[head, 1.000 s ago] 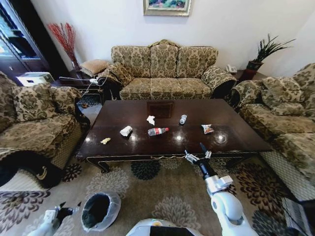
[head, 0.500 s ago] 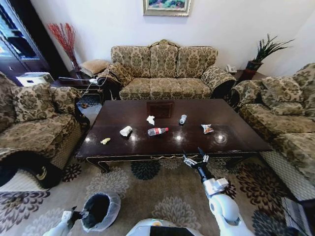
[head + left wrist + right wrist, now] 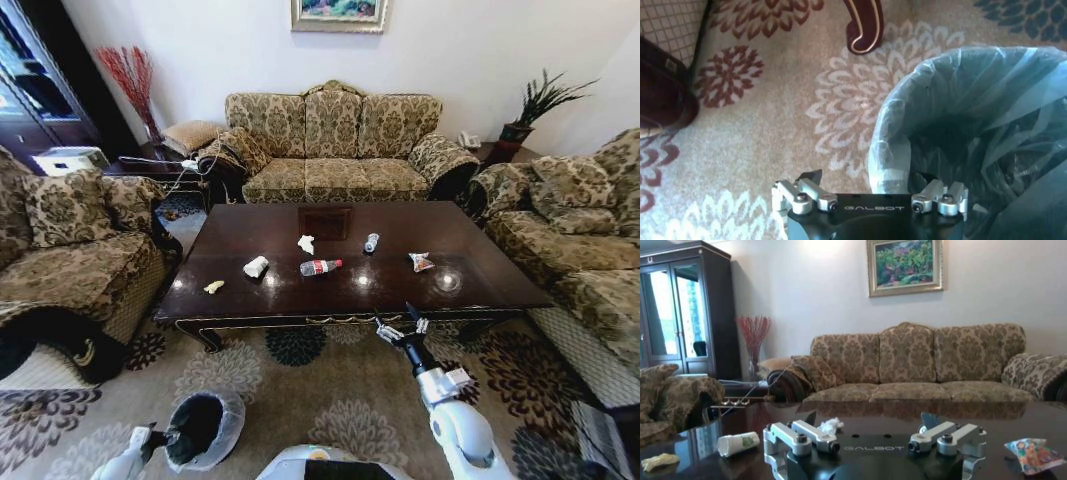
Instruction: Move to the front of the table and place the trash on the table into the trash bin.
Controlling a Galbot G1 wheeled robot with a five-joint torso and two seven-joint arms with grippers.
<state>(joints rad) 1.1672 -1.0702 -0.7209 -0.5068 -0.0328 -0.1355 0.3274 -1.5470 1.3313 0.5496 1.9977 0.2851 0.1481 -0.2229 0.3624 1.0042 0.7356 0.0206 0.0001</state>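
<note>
I am holding my right pincer (image 3: 402,322) spread open and empty at the near edge of the surface (image 3: 240,298), where the trash (image 3: 320,267) is lying mid-surface. My left pincer (image 3: 870,191), open, is straddling the trash bin (image 3: 203,428) rim on the near-left carpet.

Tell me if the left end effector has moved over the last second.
Yes. The left end effector has moved down toward the trash bin, and now sits at its rim; the bin itself stayed put.
</note>
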